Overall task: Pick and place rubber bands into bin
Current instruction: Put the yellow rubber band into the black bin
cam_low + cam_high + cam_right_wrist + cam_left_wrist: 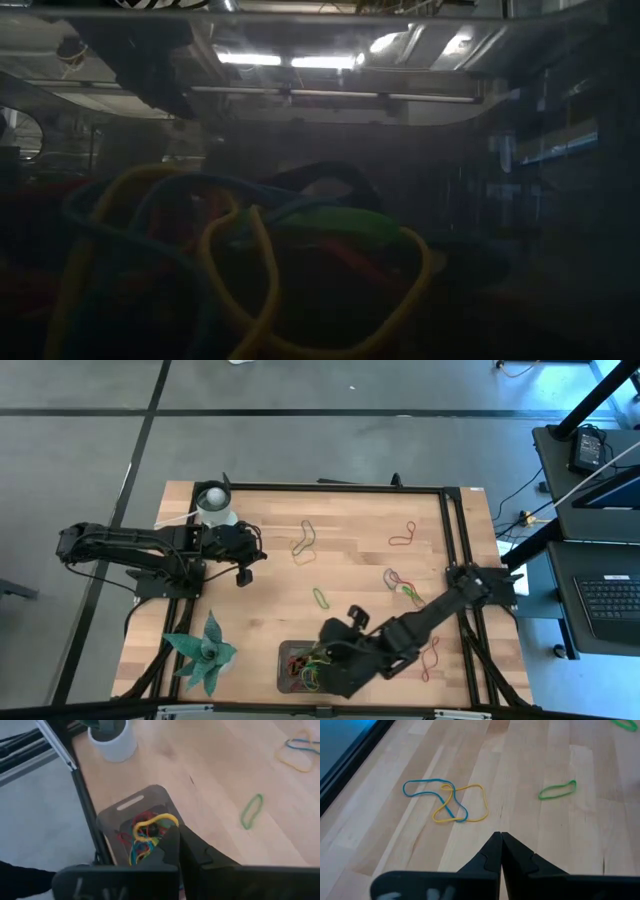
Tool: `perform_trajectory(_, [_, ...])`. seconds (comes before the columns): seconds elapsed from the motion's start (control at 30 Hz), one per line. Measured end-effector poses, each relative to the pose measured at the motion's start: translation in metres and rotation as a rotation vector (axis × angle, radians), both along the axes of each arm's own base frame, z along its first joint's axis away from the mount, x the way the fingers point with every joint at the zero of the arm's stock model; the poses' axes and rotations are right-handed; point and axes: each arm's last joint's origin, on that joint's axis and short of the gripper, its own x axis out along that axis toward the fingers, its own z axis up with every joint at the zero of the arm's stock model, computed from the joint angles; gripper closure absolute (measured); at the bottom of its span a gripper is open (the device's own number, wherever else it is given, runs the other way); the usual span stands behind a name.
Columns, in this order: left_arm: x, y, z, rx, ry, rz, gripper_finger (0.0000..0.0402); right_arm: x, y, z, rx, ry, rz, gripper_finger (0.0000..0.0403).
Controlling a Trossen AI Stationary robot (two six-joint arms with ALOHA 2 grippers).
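1. Now the right gripper hovers over the small dark grey rectangular bin at the tabletop's near edge, fingers pressed together and holding a thin yellow rubber band.
2. Thin coloured rubber bands lie piled in the bin; others lie scattered across the wood.
3. Far left, the left gripper hangs with fingers shut and empty.

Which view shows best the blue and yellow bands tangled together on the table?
The left wrist view: the blue and yellow bands lie large and unblocked on the wood. The high view shows them only as a tiny squiggle; the right wrist view catches them at the picture's edge. The low view shows nothing of them.
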Motion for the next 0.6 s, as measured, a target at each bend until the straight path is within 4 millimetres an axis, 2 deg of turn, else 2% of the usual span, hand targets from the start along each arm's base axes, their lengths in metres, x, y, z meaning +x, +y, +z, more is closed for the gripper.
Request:
perform_trajectory(0.23, [0.0,0.0,0.0,0.0,0.003,0.0,0.04,0.026,0.003,-0.036,0.024,0.056,-0.004,0.0403])
perform_trajectory(0.6, [0.0,0.0,0.0,0.0,0.003,0.0,0.04,0.048,0.011,-0.099,0.121,0.28,0.062,0.0403])
